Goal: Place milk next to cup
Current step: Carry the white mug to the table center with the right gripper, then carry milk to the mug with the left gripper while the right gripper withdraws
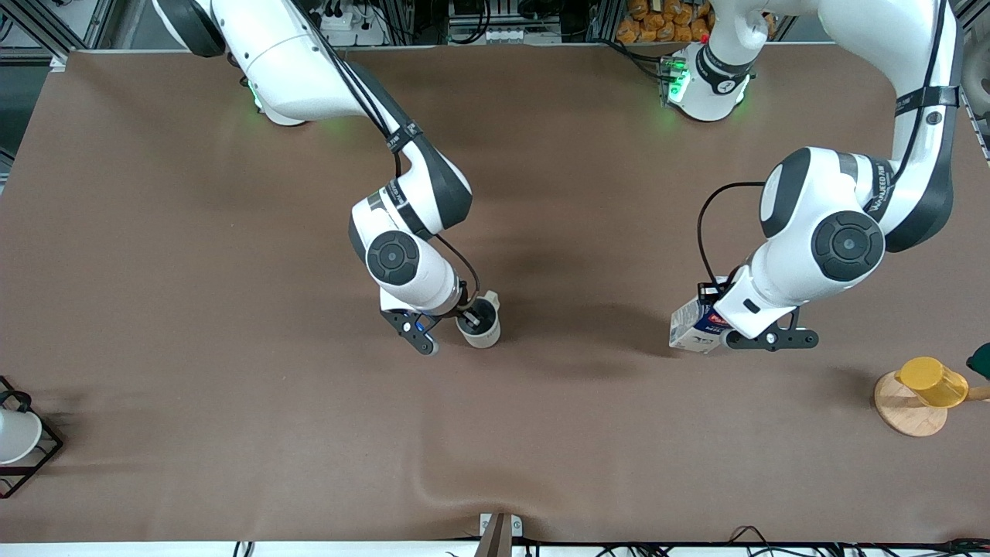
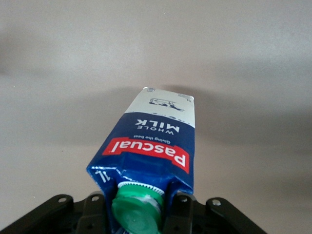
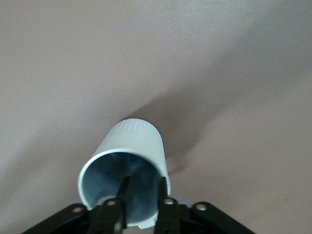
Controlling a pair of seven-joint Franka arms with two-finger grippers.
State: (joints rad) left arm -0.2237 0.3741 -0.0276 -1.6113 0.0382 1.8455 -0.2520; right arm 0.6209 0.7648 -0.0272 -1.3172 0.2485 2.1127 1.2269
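The milk (image 1: 691, 323) is a dark blue carton with red and white print. It hangs tilted over the table toward the left arm's end. My left gripper (image 1: 723, 329) is shut on its top. In the left wrist view the carton (image 2: 151, 141) sits between the fingers (image 2: 178, 212), with its green cap (image 2: 139, 212) by my left gripper (image 2: 136, 219). The cream-white cup (image 1: 483, 333) is mid-table, well apart from the milk. My right gripper (image 1: 470, 313) is opening at its rim. In the right wrist view my right gripper (image 3: 144, 183) has one finger inside the cup (image 3: 139, 139) and one at its wall.
A yellow cup (image 1: 924, 383) lies on a round wooden stand (image 1: 909, 418) at the left arm's end. A white cup in a black wire rack (image 1: 15, 437) stands at the right arm's end. The brown cloth has a wrinkle (image 1: 464, 480) near the front camera.
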